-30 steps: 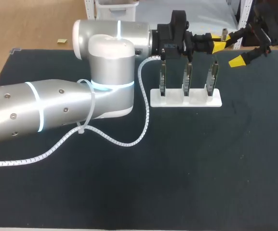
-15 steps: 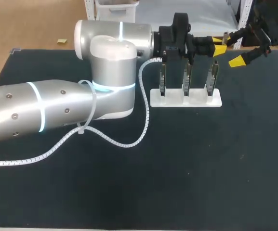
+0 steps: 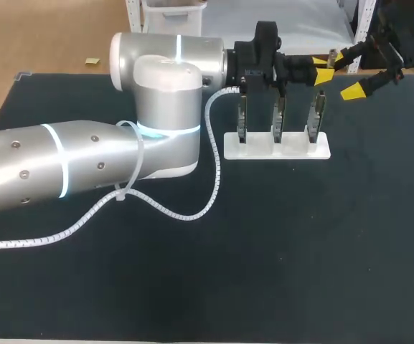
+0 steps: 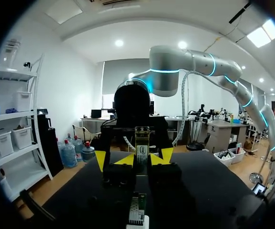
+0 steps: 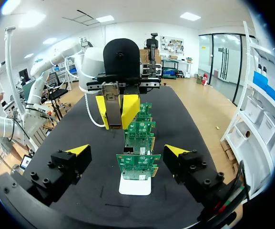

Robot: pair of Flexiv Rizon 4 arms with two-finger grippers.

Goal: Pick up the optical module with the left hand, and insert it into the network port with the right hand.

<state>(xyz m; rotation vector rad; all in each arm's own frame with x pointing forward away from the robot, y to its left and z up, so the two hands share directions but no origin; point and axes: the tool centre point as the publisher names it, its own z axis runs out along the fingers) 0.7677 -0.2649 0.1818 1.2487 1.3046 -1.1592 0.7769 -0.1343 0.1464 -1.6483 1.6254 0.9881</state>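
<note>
Left hand [image 3: 324, 70], upper centre of frame, clamps the optical module [image 4: 142, 149]; its long axis stands upright, across the fingers, with the spread, empty right hand [image 3: 347, 73] just beside at upper right.

The table [image 3: 300, 251] has a dark, matte top. Near its far edge rests a white stand [image 3: 278, 149], and three circuit boards [image 3: 278, 118] stand upright in it, side by side.

Your head camera looked down from behind; wrist cameras faced each other closely, sharing the board rack [image 3: 277, 145] at 6 o'clock.
</note>
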